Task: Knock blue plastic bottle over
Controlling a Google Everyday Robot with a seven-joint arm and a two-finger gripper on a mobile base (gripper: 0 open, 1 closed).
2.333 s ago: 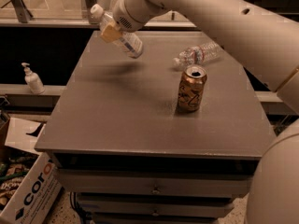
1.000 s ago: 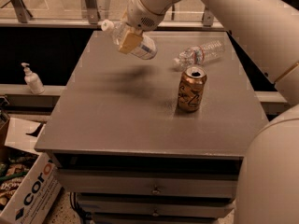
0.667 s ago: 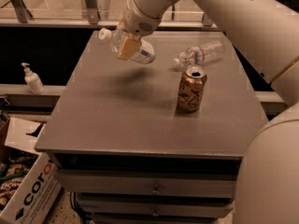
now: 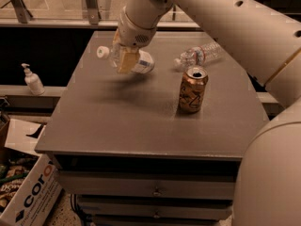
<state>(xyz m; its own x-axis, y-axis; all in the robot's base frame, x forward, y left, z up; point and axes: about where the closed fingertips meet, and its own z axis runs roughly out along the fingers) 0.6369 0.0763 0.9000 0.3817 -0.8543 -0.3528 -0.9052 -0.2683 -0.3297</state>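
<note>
The blue plastic bottle point(image 4: 142, 62) lies sideways in the air over the far left part of the table point(image 4: 131, 126), its white cap point(image 4: 101, 52) pointing left. My gripper point(image 4: 125, 64) is shut on its middle, a tan finger point(image 4: 124, 59) across the label. The bottle's shadow falls on the tabletop just below it. My arm comes down from the upper right.
A bronze soda can point(image 4: 193, 89) stands upright right of centre. A crinkled clear bottle point(image 4: 202, 55) with a red-white label lies on its side behind the can. A white pump bottle point(image 4: 33, 79) stands on a ledge at left. A cardboard box point(image 4: 26, 194) sits on the floor lower left.
The gripper has carried the bottle from the far left edge toward the table's middle and a little nearer. The bottle has stayed on its side in the grip. Can and clear bottle are unmoved.
</note>
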